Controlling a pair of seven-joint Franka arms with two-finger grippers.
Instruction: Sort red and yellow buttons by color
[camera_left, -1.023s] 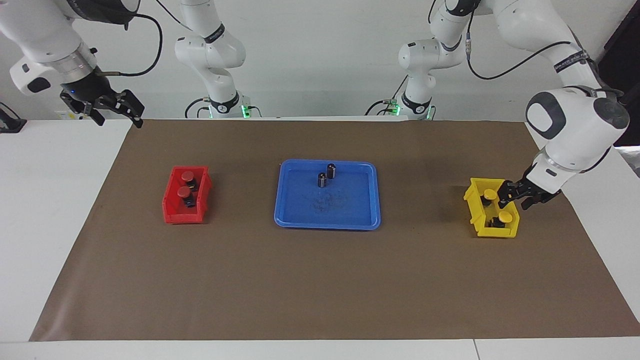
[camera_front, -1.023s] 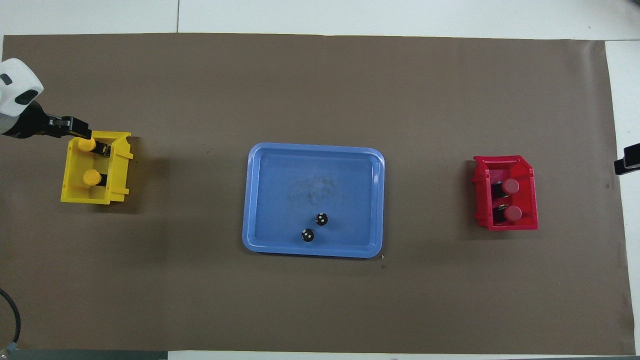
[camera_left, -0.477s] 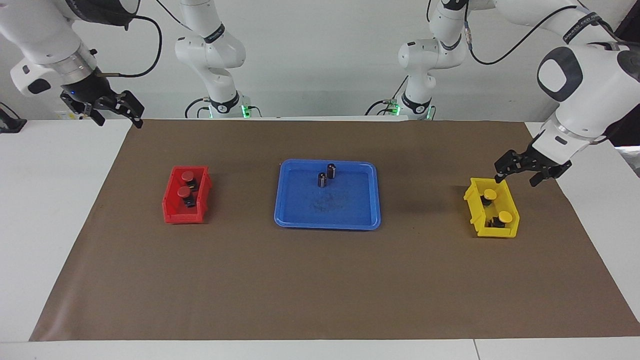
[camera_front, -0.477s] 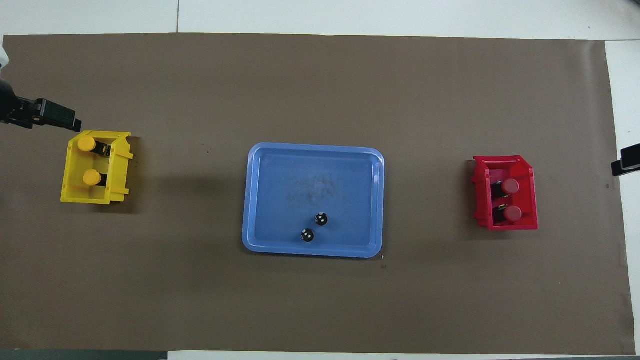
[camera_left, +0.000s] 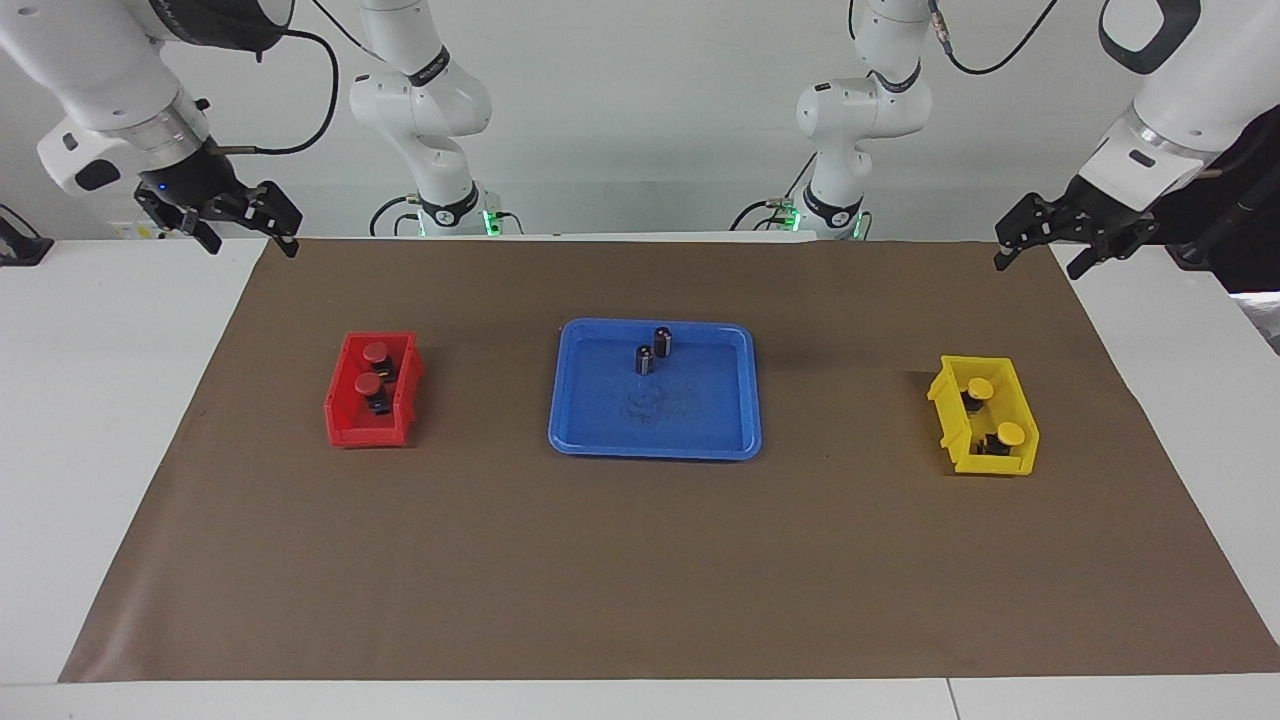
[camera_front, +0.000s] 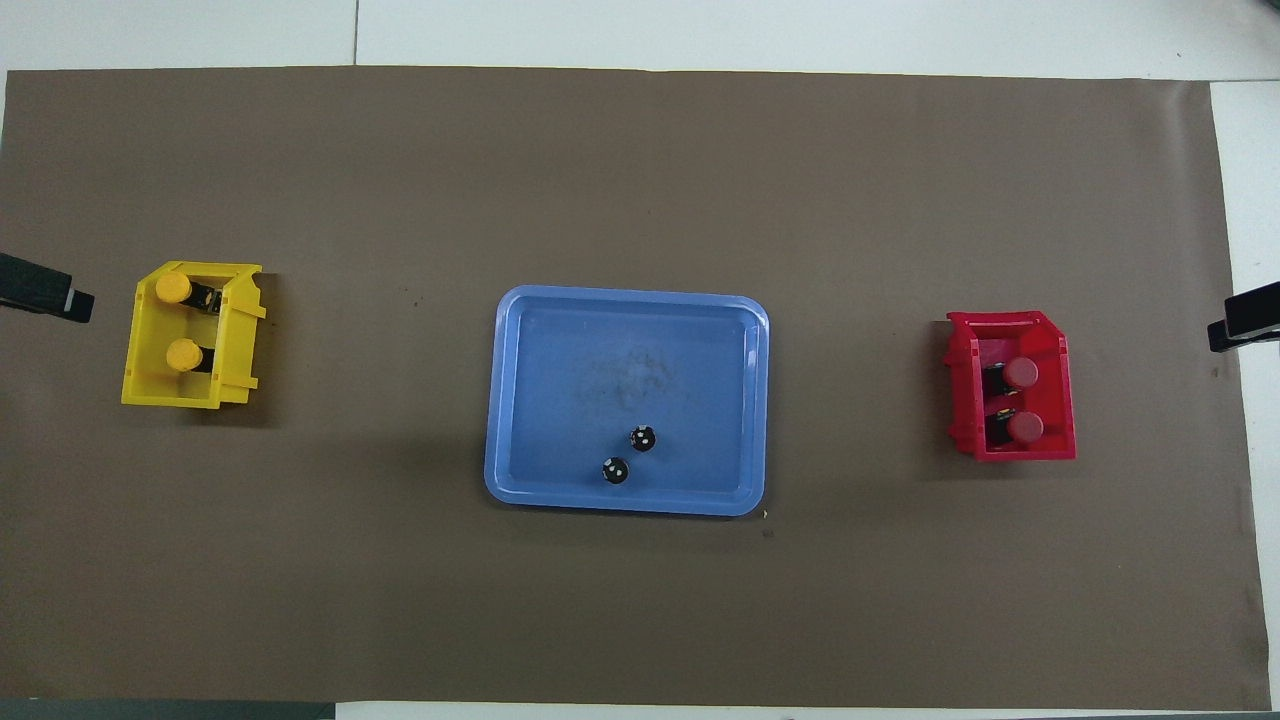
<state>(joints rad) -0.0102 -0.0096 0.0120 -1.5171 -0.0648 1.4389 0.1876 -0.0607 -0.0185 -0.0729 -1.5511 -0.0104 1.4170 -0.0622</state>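
A flat blue plastic tray (camera_left: 655, 440) sits in the middle of the brown paper mat (camera_left: 640, 560). Two small dark cylinders with shiny tops (camera_left: 652, 351) stand close together in the tray, in the part nearer to the robots.

A small red plastic bin (camera_left: 372, 425) sits well apart from the tray, toward the right arm's end of the table. Two buttons with round red caps (camera_left: 371, 367) lie inside it, one just beside the other.

A small yellow plastic bin (camera_left: 950, 425) sits well apart from the tray, toward the left arm's end of the table. Two buttons with round yellow caps (camera_left: 996, 410) lie inside it.

The left gripper (camera_left: 1040, 250) hangs up in the air by the mat's left edge, away from the yellow bin. Its fingers are spread wide and hold nothing.

The right gripper (camera_left: 250, 235) hangs in the air by the mat's right edge. Its fingers are spread wide too, and they hold nothing.
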